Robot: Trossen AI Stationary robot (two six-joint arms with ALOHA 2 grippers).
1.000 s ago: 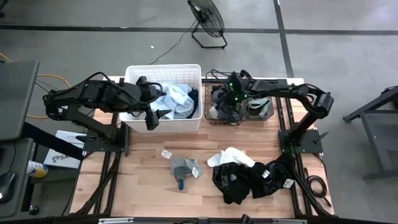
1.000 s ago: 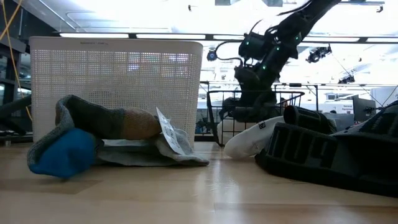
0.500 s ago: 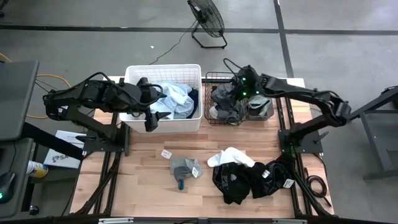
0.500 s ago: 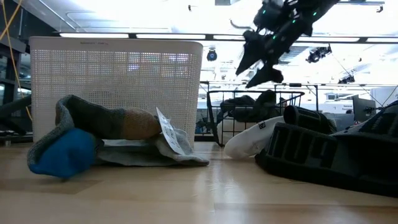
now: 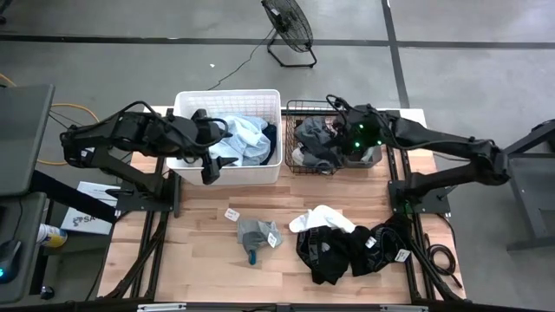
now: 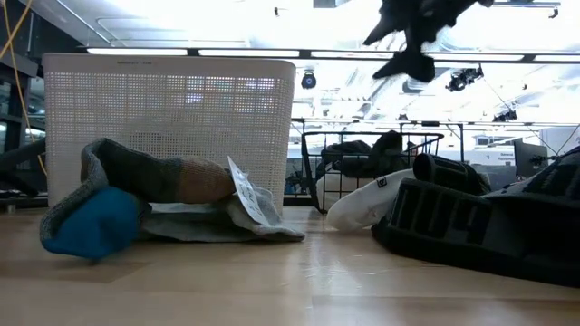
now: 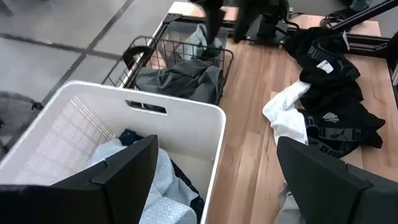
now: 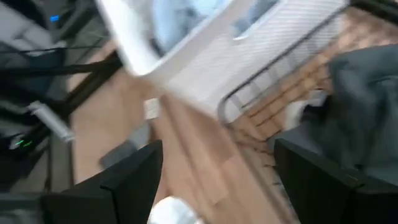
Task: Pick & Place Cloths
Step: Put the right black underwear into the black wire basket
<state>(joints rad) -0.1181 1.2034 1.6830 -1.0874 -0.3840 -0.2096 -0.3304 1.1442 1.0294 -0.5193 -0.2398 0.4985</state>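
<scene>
Lying on the table [image 5: 199, 251]: three cloth heaps [image 5: 260, 234]; both tools [image 5: 211, 165] [image 5: 334, 156] gape empty.

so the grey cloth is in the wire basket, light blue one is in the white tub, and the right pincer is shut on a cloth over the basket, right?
Not quite: the right pincer is open and holds nothing, as the right wrist view shows. The rest stands: the grey cloth lies in the wire basket and the light blue cloth in the white tub.
</scene>
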